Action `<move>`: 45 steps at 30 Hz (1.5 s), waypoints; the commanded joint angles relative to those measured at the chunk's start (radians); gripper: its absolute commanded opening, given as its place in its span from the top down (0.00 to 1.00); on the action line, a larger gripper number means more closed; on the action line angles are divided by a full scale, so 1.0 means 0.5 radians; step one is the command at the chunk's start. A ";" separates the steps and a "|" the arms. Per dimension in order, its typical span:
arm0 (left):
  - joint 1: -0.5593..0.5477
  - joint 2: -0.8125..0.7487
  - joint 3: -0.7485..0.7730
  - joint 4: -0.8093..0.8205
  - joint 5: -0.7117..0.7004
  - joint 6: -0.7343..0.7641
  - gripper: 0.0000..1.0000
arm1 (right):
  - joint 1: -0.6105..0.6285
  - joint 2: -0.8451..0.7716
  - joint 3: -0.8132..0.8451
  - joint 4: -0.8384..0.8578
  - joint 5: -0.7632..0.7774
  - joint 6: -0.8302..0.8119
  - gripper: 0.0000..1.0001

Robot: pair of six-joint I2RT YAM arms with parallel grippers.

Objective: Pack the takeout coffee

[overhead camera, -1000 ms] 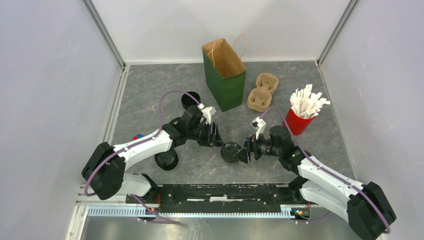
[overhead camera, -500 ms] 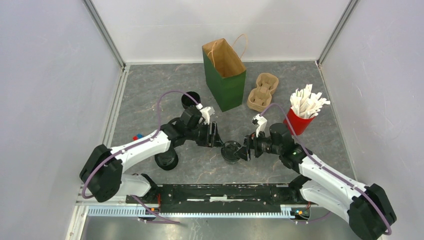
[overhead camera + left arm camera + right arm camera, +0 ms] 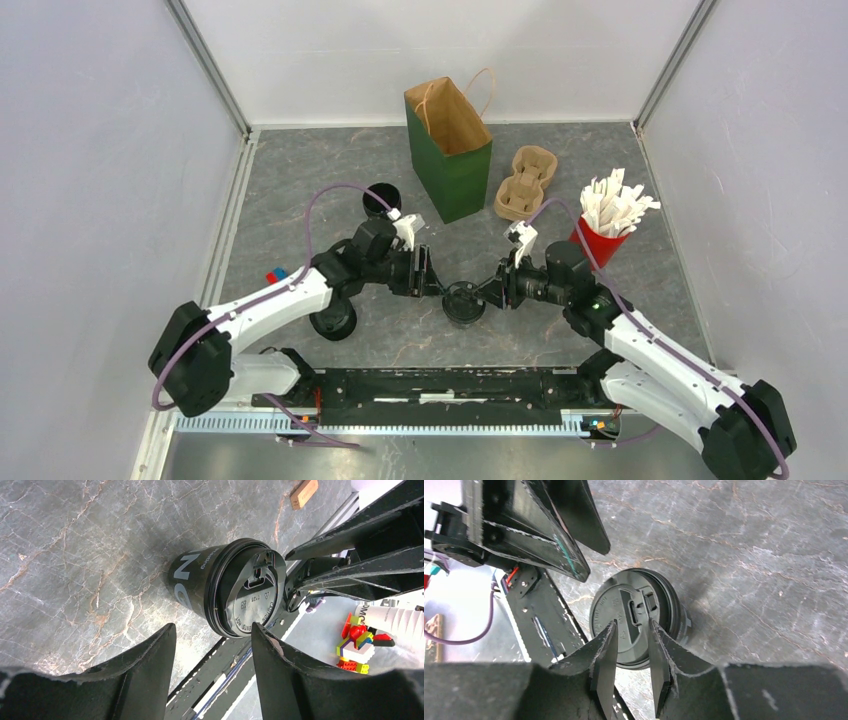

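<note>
Black and lidded, one cup (image 3: 463,303) stands upright on the worktop (image 3: 290,180) just below the middle of the top view. It is flanked by both arms, which reach in from the lower corners. The left jaws are spread wide. In the left wrist view the cup sits beyond their tips, up and to the right of the gap, so nothing is between them yet. The right jaws are drawn close, with only a narrow slit between them, and they hang over the lid (image 3: 636,617) in the right wrist view. They grip nothing that we can see, and we cannot tell whether their tips touch the lid. Two more cups wait on the worktop. One (image 3: 333,320) is at lower left, partly under the left arm, and one (image 3: 378,198) is left of the green bag (image 3: 449,150). The bag stands open at the top centre, with the carrier (image 3: 526,183) just to its right. We judge packing to be at its start, since no cup sits in the carrier and the middle cup is being readied for a pickup. Next, we think, one arm has to take a firm hold. The left jaws would need to slide forward around the cup's wall and close, and the right jaws would need to back away before any lift toward the carrier or bag. A squeeze too near the lid could pop it off or tip the cup.
</note>
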 commanded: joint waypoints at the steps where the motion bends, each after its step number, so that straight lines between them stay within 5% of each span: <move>1: -0.013 -0.062 -0.049 0.118 0.055 -0.104 0.36 | 0.036 0.049 0.101 0.213 -0.090 0.021 0.68; 30: -0.030 0.142 -0.063 0.256 0.060 -0.155 0.41 | 0.098 0.289 0.000 0.273 0.062 -0.231 0.68; 45: -0.088 -0.088 -0.367 0.562 0.123 -0.770 0.34 | 0.111 0.196 -0.151 0.506 0.104 -0.036 0.67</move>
